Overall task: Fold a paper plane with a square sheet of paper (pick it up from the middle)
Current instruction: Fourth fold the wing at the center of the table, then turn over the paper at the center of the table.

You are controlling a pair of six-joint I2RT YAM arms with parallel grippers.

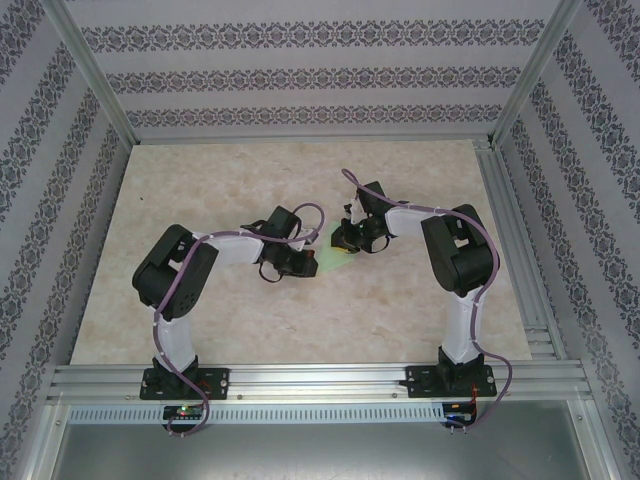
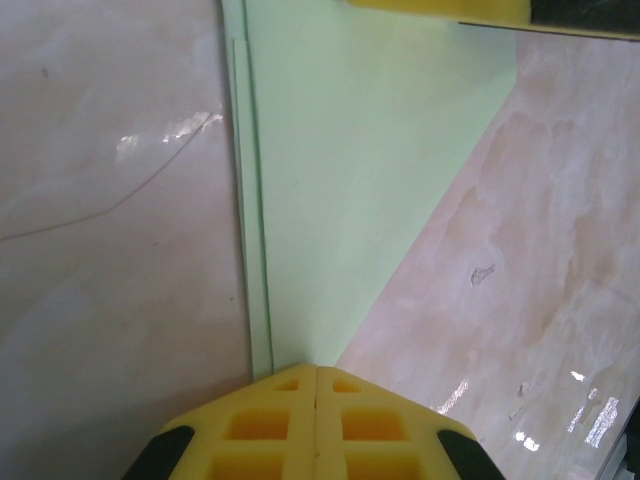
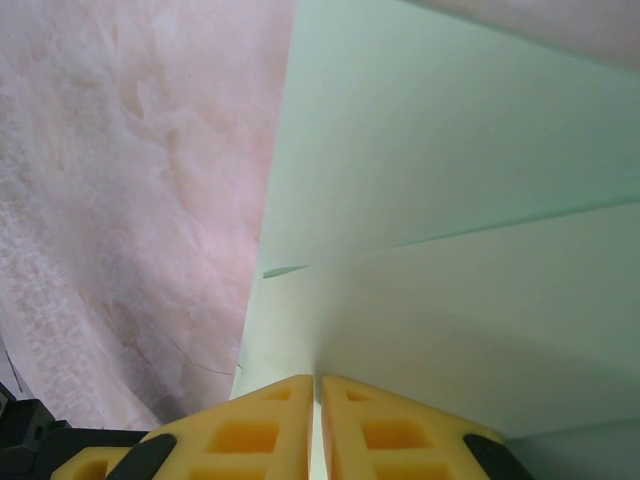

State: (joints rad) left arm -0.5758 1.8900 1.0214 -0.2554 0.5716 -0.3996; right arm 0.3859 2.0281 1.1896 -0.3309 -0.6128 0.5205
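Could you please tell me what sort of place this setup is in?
Probably a lab robot cell rather than a home: an aluminium frame with patterned wall panels encloses a marble-look table, and the left arm and right arm are bolted to a rail at its near edge.

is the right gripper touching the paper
Touching. Right wrist view: the right gripper has its slightly open tips pressed on the paper, their shadow meeting them, no gap.

A lab robot cell: an aluminium frame (image 1: 90, 75) boxes in a marble-look worktop (image 1: 200, 190), the walls (image 1: 300, 85) are flat panels of patterned paper, and a left arm (image 1: 178, 300) and right arm (image 1: 462, 265) are bolted to a slotted rail (image 1: 320, 380), cables trailing
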